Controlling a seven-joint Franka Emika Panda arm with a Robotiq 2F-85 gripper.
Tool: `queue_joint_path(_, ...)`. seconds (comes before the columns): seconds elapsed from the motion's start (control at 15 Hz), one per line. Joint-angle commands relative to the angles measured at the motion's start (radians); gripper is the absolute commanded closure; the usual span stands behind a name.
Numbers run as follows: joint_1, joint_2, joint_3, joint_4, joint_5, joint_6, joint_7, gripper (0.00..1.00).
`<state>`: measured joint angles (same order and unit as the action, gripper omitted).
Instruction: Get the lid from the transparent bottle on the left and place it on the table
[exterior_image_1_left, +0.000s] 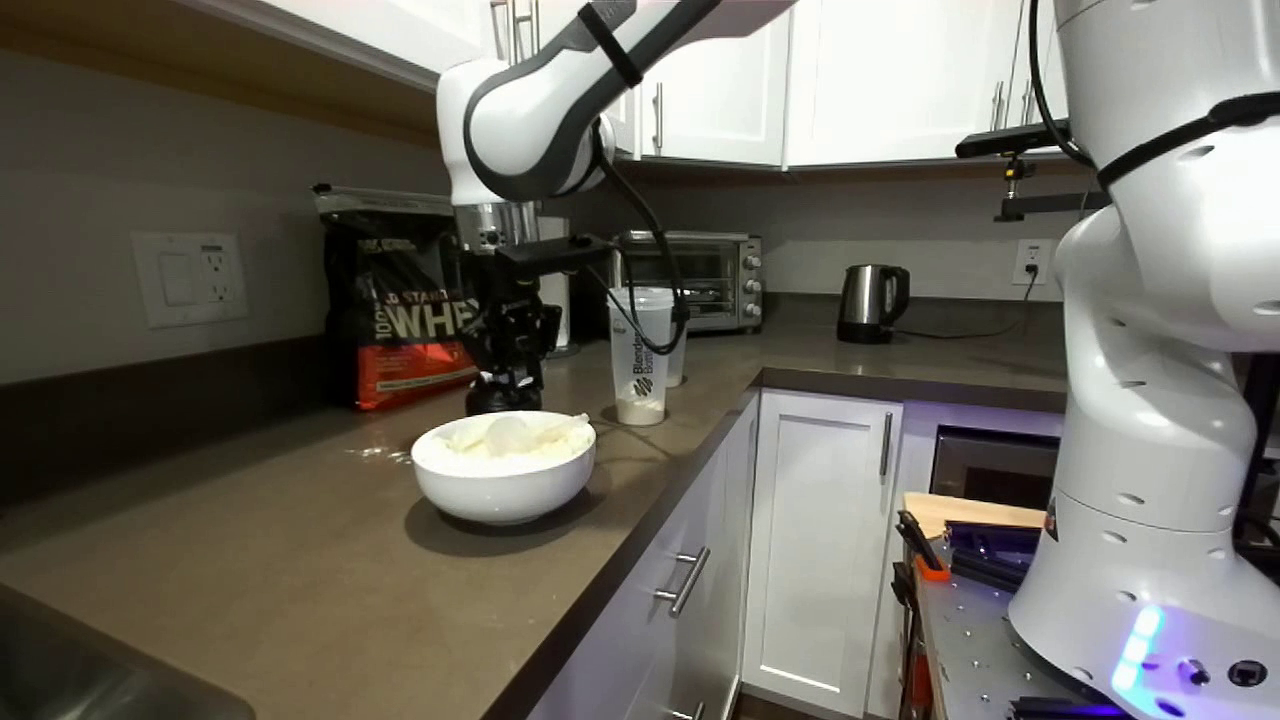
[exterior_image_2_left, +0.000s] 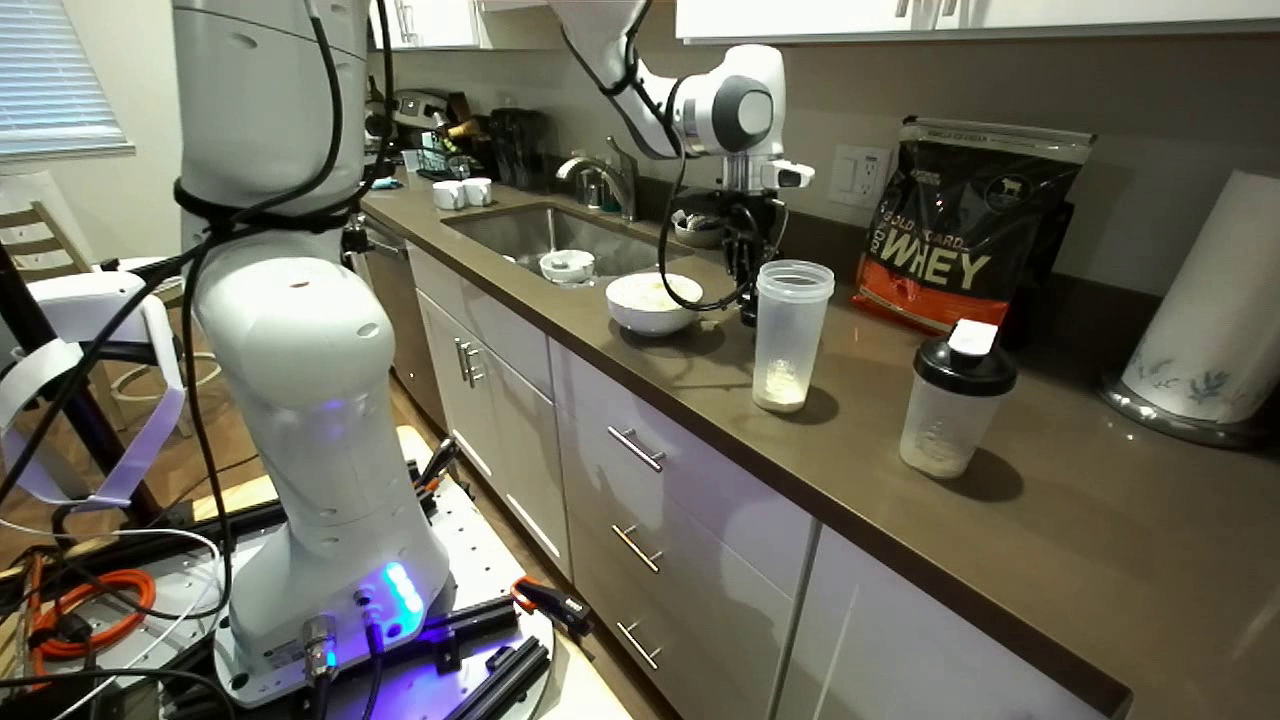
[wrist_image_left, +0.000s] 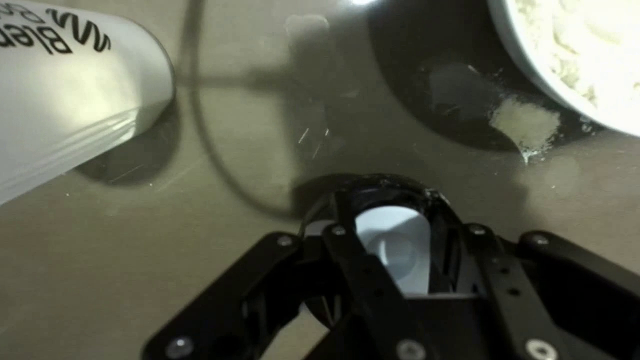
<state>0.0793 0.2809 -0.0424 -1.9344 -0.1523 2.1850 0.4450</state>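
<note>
Bottle (wrist_image_left: 85, 95) first. With the lid (wrist_image_left: 385, 194) as the middle of a clock on the wrist view, it stands at ten o'clock, apart from the lid. In an exterior view the bottle (exterior_image_2_left: 792, 335) has a bare top. Do not swing that way, or it might tip.

Next comes the gripper (wrist_image_left: 392, 215), right at the lid. Its jaws look closed on the lid's white flap (wrist_image_left: 397, 245). The lid is low, over or on the table (wrist_image_left: 150, 280); I cannot tell if they touch. I think the job now is to set it down. Go straight down, slow and soft, with the lid flat. Stop when the rim sits all the way round. Then let the jaws part just a bit, check that the flap is loose, and go straight up. If the flap sticks, the lid could come up too.

Last, between one and two o'clock, is the bowl (wrist_image_left: 527, 57), with some spilled powder (wrist_image_left: 525, 122) just beside it. Keep the lid off that powder, since it may make it slide.
</note>
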Motion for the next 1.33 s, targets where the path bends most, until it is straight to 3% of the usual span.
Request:
queue_joint_path(0.0, -0.003, 0.056, -0.014, 0.066, 0.008, -0.035, 0.020, 0.87)
queue_joint_path(0.13, -0.004, 0.071, -0.021, 0.084, 0.018, -0.053, 0.017, 0.87)
queue_joint_path(0.2, -0.003, 0.075, -0.022, 0.090, 0.020, -0.065, 0.015, 0.79)
queue_joint_path(0.27, -0.004, 0.078, -0.022, 0.097, 0.027, -0.081, 0.010, 0.82)
queue_joint_path(0.47, -0.005, 0.075, -0.022, 0.112, 0.040, -0.133, 0.008, 0.35)
queue_joint_path(0.8, 0.000, 0.030, -0.015, 0.112, 0.052, -0.198, 0.012, 0.05)
queue_joint_path(0.93, 0.003, 0.002, -0.010, 0.105, 0.052, -0.213, 0.013, 0.00)
queue_joint_path(1.27, 0.006, -0.085, 0.011, 0.080, 0.056, -0.260, 0.021, 0.00)
